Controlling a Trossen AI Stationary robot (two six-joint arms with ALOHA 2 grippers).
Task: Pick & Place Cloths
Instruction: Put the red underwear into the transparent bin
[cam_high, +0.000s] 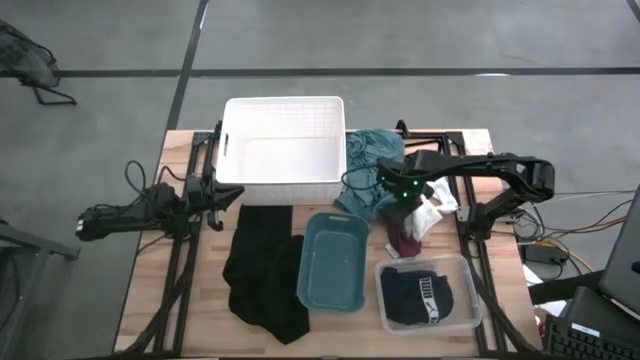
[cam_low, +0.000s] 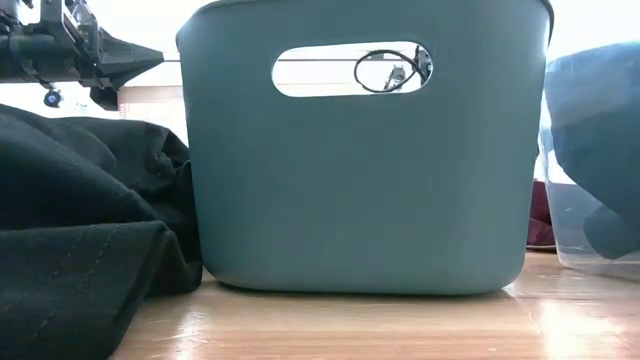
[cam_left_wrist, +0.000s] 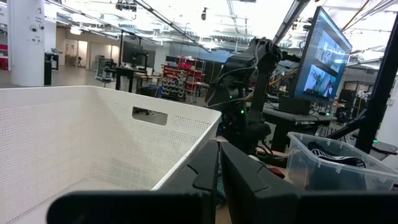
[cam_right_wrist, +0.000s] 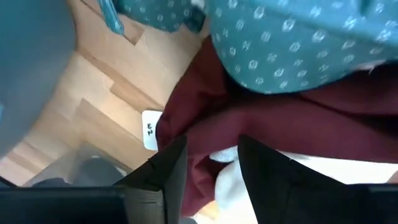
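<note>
Where its parted fingers hang, right end effector (cam_right_wrist: 208, 165) directly over maroon cloth (cam_right_wrist: 261, 124), teal cloth (cam_right_wrist: 298, 37) alongside.

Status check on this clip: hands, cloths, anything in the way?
Right hand open, over maroon cloth beside teal cloth. Left hand shut, parked by white bin. Navy cloth already in clear bin. Nothing blocking.
</note>
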